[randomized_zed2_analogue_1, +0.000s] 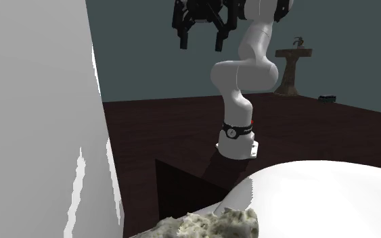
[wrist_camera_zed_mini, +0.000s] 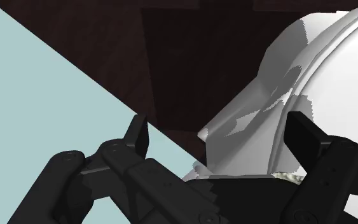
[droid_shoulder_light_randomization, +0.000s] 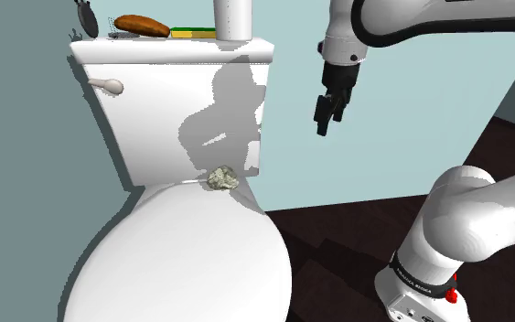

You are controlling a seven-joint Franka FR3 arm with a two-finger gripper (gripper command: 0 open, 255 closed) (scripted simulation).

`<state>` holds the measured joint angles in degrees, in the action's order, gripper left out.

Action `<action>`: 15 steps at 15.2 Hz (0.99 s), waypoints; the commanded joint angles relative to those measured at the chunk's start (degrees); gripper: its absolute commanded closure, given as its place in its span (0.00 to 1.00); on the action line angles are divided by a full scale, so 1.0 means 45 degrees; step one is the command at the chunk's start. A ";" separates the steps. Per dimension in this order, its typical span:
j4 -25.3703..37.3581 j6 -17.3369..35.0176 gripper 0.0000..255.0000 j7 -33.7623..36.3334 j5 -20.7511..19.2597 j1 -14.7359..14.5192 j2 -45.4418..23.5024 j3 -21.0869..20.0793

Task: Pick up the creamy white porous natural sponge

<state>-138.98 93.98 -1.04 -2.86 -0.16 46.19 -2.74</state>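
A creamy, rough, porous sponge (droid_shoulder_light_randomization: 222, 178) lies on the closed toilet lid (droid_shoulder_light_randomization: 182, 247), at its back edge just below the tank. The second exterior view has the sponge (randomized_zed2_analogue_1: 209, 224) close up at the bottom edge. My black gripper (droid_shoulder_light_randomization: 330, 114) hangs in the air to the shoulder view's right of the tank, well above the sponge and off to its side. Its fingers (randomized_zed2_analogue_1: 200, 35) stand apart, open, with nothing between them. In the wrist view the open gripper (wrist_camera_zed_mini: 225, 137) looks down past the lid's edge, with a sliver of sponge (wrist_camera_zed_mini: 288, 175) by one finger.
The white toilet tank (droid_shoulder_light_randomization: 177, 101) carries a brown loaf-shaped thing (droid_shoulder_light_randomization: 142, 25), a yellow-green flat sponge (droid_shoulder_light_randomization: 193, 32), a white cylinder (droid_shoulder_light_randomization: 234, 18) and a dark brush-like thing (droid_shoulder_light_randomization: 85, 15). Pale blue walls stand behind. Dark floor (randomized_zed2_analogue_1: 182, 128) surrounds the arm's base (randomized_zed2_analogue_1: 237, 147). A small pedestal sink (randomized_zed2_analogue_1: 294, 67) stands far off.
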 commanded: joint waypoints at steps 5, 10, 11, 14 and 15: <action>0.0863 0.0775 0.00 -0.0021 0.0132 -0.0323 -0.2154 -0.0452; 0.2234 0.1434 0.00 -0.0027 0.0150 -0.0652 -0.4835 -0.1038; 0.2546 0.1525 0.00 -0.0022 0.0131 -0.0712 -0.5368 -0.1156; 0.3551 0.1711 0.00 0.0010 0.0022 -0.0896 -0.6963 -0.1507; 0.3910 0.1746 0.00 0.0025 -0.0031 -0.0959 -0.7493 -0.1621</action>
<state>-123.49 101.73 -1.11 -2.75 -4.15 15.33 -9.39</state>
